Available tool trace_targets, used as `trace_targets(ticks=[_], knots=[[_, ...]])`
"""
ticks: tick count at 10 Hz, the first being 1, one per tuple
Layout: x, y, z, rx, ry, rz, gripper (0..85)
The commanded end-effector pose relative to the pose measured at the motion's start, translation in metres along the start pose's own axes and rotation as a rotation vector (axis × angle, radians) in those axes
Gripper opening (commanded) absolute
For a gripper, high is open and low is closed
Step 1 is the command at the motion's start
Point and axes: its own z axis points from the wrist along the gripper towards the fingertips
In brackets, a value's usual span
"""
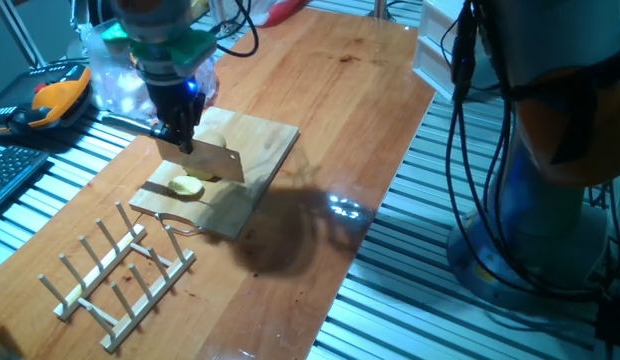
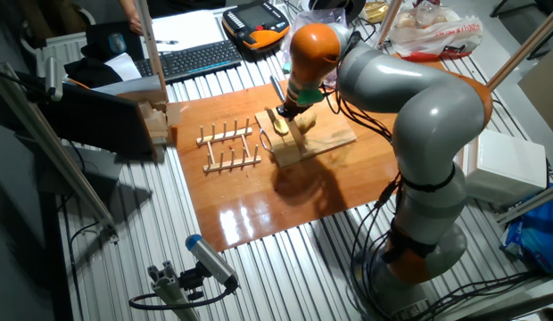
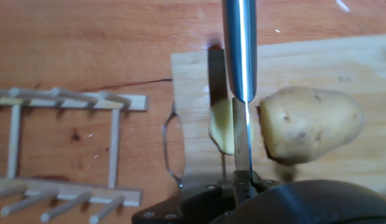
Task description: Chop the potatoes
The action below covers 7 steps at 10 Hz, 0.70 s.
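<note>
A tan-yellow potato [image 3: 308,124] with dark specks lies on the wooden cutting board [image 3: 317,62]. A pale slice [image 3: 221,124] lies just left of it. My gripper [image 1: 178,130] is shut on a knife [image 1: 207,160]. In the hand view the blade [image 3: 241,56] is seen edge-on, standing between the slice and the potato. In the one fixed view the slice [image 1: 187,186] shows in front of the blade and most of the potato is hidden behind it. In the other fixed view the gripper [image 2: 288,111] is over the board [image 2: 326,138].
A wooden dish rack [image 1: 120,265] stands left of the board; it also shows in the hand view [image 3: 62,149]. A wire loop [image 3: 171,149] hangs at the board's edge. A clear bag of reddish lumps [image 2: 433,31], a keyboard [image 2: 192,58] and an orange pendant [image 1: 55,95] lie beyond the table.
</note>
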Motion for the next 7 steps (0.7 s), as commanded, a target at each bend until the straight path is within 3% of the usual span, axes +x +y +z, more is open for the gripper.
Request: trace_targets(ticks=[1, 3, 5, 6, 7], knots=[[0.000, 0.000, 0.000, -0.033, -0.002, -0.002, 0.0], [0.000, 0.000, 0.000, -0.058, 0.000, 0.016, 0.0], [-0.001, 0.003, -0.001, -0.053, 0.004, 0.034, 0.0], [-0.012, 0.025, -0.008, -0.055, 0.006, 0.050, 0.0], [-0.018, 0.048, -0.016, -0.033, 0.007, 0.079, 0.0]])
